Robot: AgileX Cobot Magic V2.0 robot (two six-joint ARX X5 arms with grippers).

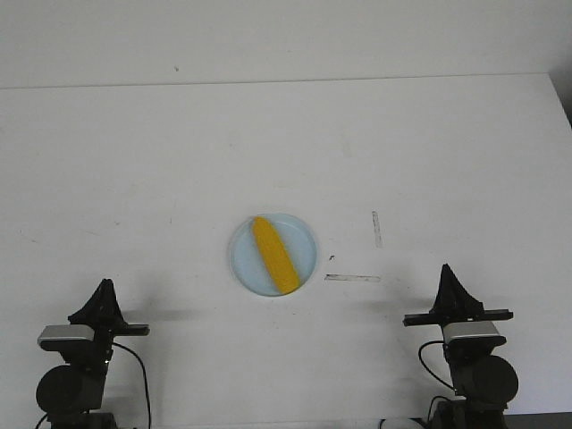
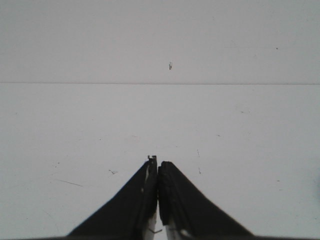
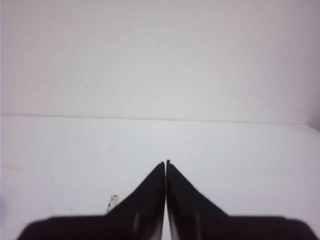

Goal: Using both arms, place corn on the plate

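A white table [image 1: 134,179] is filling the front view, its far edge running straight across against a pale wall. The plate [image 1: 246,268] is sitting directly on it, a little nearer the robot than the middle and between the two arm bases. Two short strips of pale tape [image 1: 376,229] are lying flat on the surface just right of the plate, one running away from the robot, the other [image 1: 352,278] running crosswise. Faint dark specks and scuffs are showing on the tabletop.
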